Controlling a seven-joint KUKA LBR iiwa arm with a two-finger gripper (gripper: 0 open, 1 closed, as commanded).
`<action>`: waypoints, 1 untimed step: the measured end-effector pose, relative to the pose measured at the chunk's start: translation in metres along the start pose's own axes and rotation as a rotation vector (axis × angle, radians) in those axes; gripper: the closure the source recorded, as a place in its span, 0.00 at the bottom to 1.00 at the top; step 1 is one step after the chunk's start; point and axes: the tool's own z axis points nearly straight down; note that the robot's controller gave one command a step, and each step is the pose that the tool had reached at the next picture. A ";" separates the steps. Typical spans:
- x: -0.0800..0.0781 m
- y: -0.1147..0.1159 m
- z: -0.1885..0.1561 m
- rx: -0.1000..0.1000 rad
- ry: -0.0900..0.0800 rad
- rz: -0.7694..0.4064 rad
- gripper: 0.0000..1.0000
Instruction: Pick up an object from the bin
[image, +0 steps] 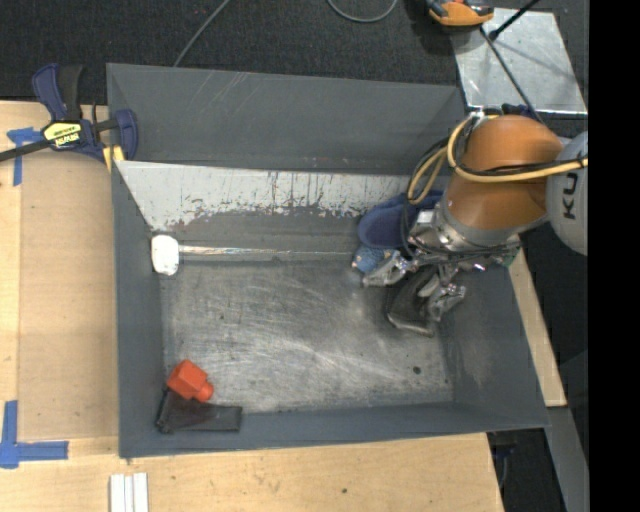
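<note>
My gripper (428, 300) is low over the right part of the bin floor, below the orange-covered wrist. A small dark grey thing (408, 320) lies on the floor right at its lower tip; whether it is gripped is not clear. Just left of and behind the gripper, a blue rounded thing (383, 226) rests against the back wall. A paler blue-and-grey part (372, 264) of it lies at its foot, touching the gripper's left side.
A long clear-handled tool with a white head (165, 255) lies along the foot of the back wall, reaching to the left. At the front left corner sits an orange and black thing (192, 396). The arm comes in over the right rim.
</note>
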 end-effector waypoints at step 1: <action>0.001 0.000 -0.002 -0.005 0.005 0.005 1.00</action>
